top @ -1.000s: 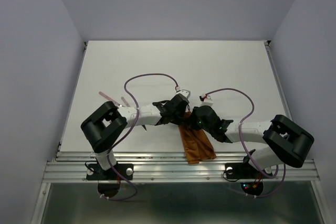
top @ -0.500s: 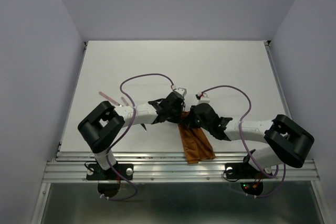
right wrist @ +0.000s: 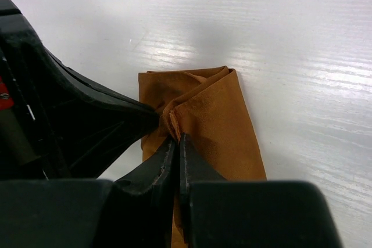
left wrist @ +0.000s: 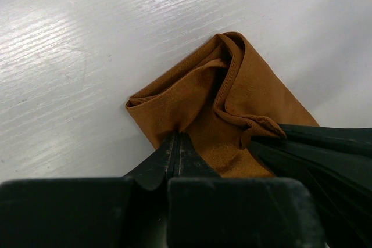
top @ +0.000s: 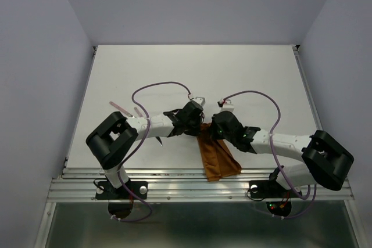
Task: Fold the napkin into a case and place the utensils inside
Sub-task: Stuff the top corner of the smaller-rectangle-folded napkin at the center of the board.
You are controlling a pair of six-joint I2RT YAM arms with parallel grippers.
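Observation:
The rust-orange napkin [top: 220, 158] lies folded into a narrow strip near the table's front edge, and its far end is bunched. My left gripper [top: 200, 127] is shut on the strip's left corner [left wrist: 177, 135]. My right gripper [top: 211, 133] is shut on a raised fold just beside it [right wrist: 176, 136]. The two sets of fingers almost touch: the right fingers [left wrist: 317, 143] show in the left wrist view, and the left fingers [right wrist: 87, 114] show in the right wrist view. Slender utensils [top: 120, 106] lie on the table to the left, behind the left arm.
The white table [top: 232, 74] stretches away behind the arms. Purple cables [top: 163, 85] loop above both wrists. A metal rail [top: 197, 187] runs along the near edge, just below the napkin's end.
The right gripper has risen slightly, with both grippers still pinching the napkin's far end. The right arm's elbow has swung out to the right.

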